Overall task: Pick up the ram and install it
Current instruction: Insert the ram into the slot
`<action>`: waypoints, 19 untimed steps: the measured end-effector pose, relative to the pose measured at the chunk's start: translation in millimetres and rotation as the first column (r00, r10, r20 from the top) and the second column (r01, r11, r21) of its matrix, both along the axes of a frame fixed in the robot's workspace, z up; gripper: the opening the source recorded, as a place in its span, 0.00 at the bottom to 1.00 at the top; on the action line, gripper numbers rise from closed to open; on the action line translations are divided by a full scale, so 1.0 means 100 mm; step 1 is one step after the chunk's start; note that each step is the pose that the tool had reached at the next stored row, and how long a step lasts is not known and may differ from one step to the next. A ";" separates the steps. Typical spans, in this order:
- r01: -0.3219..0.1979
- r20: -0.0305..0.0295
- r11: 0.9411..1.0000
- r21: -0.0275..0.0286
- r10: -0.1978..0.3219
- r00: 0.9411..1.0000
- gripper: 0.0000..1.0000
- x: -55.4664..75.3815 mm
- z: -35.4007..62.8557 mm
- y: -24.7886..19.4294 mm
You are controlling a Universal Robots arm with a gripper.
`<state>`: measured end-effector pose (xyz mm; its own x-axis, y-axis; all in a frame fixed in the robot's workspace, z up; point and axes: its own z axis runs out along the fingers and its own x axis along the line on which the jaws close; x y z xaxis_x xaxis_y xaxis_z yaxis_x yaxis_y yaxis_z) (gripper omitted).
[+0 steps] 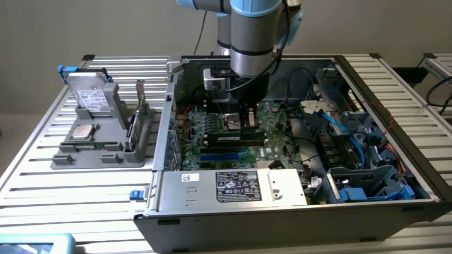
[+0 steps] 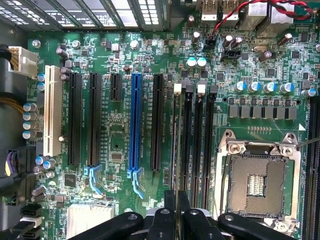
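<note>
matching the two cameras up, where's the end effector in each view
Exterior view: the end effector is inside the open computer case, near the picture's centre, shut on the ram.
Wrist view: its black fingers sit closest to the camera, in line with the memory slots.
Shared landmark: the blue expansion slot, also on the board in the wrist view.

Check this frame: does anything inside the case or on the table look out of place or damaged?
Nothing looks damaged or spilled. One oddity: the processor socket on the motherboard is empty, while the processor chip lies outside the case on the gray fixture.
</note>
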<state>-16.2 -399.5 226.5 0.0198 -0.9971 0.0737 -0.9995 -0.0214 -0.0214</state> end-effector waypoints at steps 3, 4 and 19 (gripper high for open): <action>0.000 0.000 1.000 0.000 0.000 1.000 0.14 0.00 -0.001 0.000; 0.000 0.000 1.000 0.000 0.000 1.000 0.14 0.00 -0.001 0.000; -0.001 0.000 1.000 -0.001 0.001 1.000 0.14 0.00 0.013 -0.001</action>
